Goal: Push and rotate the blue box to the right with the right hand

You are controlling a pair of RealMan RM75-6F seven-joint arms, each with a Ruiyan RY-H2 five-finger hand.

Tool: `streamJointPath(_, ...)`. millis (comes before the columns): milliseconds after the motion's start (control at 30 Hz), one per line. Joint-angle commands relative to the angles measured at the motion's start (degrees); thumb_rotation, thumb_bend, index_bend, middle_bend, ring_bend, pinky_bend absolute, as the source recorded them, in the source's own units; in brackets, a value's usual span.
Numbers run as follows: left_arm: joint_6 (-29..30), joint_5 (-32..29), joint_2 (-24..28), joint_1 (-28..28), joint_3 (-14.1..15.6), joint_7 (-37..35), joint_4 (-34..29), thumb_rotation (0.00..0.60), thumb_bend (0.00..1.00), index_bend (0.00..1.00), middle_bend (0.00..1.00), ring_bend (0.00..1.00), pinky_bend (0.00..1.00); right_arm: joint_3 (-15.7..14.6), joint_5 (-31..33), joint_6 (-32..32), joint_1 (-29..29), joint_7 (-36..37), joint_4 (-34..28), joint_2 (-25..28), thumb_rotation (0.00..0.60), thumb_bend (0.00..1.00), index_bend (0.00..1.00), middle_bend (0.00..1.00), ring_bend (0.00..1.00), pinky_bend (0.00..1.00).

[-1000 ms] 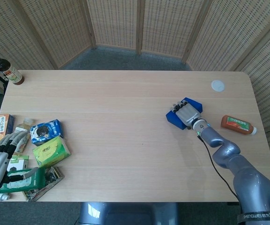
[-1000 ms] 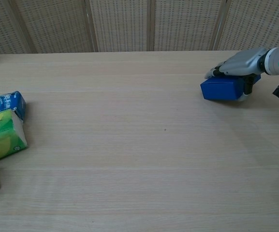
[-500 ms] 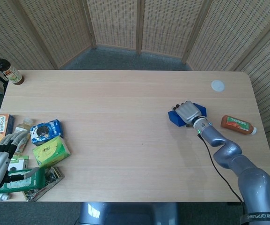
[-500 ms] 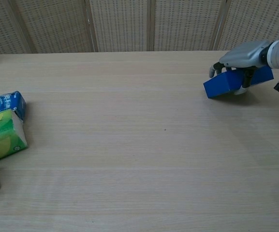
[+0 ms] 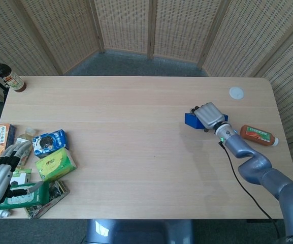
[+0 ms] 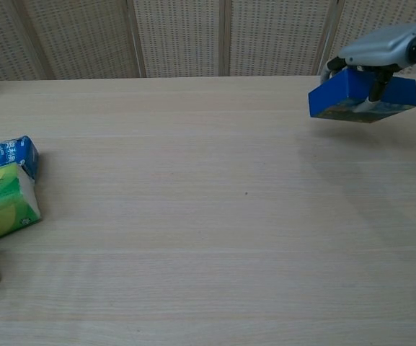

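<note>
Head view: the right hand (image 5: 209, 116) lies on top of the blue box (image 5: 192, 120), fingers draped over its far edge and gripping it, at the right part of the table (image 5: 136, 127). Compared with a second ago, the box has turned from a diagonal lie to nearly square with the table edges and sits slightly further up and right, closer to the red bottle (image 5: 258, 135) lying near the right edge. A white disc (image 5: 236, 92) rests beyond it. At the lower left, the left hand (image 5: 1, 175) hovers with fingers spread and holding nothing, unchanged, above a clutter of packets including a green tissue pack (image 5: 55, 164) and a blue pouch (image 5: 50, 142).

Chest view: the right hand (image 6: 381, 47) clasps the blue box (image 6: 352, 95) from above, thumb down its front face. The box now appears lifted and tilted off the table (image 6: 193, 216), its underside showing, where earlier it sat flat.
</note>
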Motion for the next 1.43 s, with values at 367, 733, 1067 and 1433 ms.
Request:
streamJointPath(367,1.1,1.8,0.3,0.4,0.4,-1.2,0.3,0.410,0.23,0.00,0.00,0.00,0.00,8.4,6.7,8.6,-1.7,-8.8,-17.7,12.3,0.600,0.32,0.26,0.38,0.68,0.48)
streamJointPath(733,3.0,3.7,0.9,1.7,1.3,-3.5,1.4,0.412,0.23,0.00,0.00,0.00,0.00,14.0,11.0,15.1,-3.0,-14.5,-29.3,19.2,0.600,0.33,0.27,0.40,0.69,0.48)
streamJointPath(1067,3.9,4.8,0.5,2.5,2.0,-5.1,2.7,0.411,0.23,0.00,0.00,0.00,0.00,16.8,11.9,19.1,-4.0,-17.9,-38.5,24.4,0.600,0.33,0.28,0.41,0.69,0.48)
streamJointPath(1433,3.5,4.6,-0.3,2.3,2.1,-5.9,3.9,0.413,0.23,0.00,0.00,0.00,0.00,16.9,13.4,18.8,-4.1,-19.8,-40.6,25.4,0.600,0.33,0.29,0.41,0.69,0.48)
